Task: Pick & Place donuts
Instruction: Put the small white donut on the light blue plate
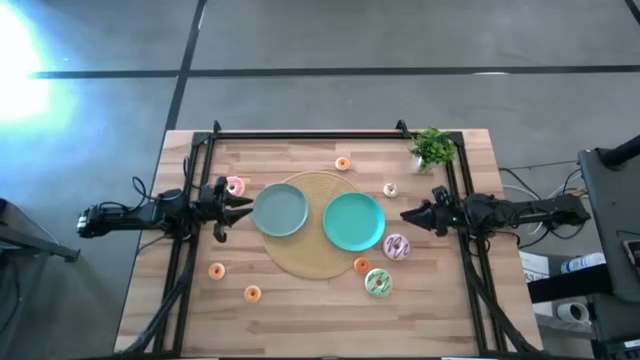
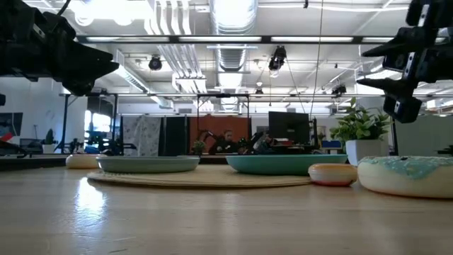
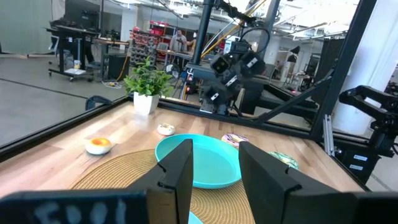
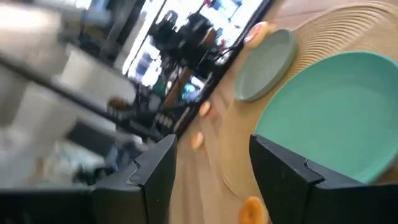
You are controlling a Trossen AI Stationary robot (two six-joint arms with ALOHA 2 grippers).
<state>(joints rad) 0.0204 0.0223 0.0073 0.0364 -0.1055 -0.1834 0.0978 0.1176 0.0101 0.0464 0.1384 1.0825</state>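
- The right wrist view is smeared; the grey-blue plate (image 4: 267,65), the teal plate (image 4: 336,115) and the room behind look fuzzy
- The orange donut (image 4: 253,210) there is cut off by the picture's edge
- In the low view the green donut (image 2: 410,174) runs off the side, and only its near part shows
- In the left wrist view the grey-blue plate (image 3: 198,218) is mostly hidden behind the left end effector (image 3: 214,180)
- The person (image 2: 228,142) far behind the worktop (image 2: 212,219) is too small to make out

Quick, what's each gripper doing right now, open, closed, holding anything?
Left gripper: open, empty, beside the grey-blue round plate.
Right gripper: open, empty, beside the teal round plate.
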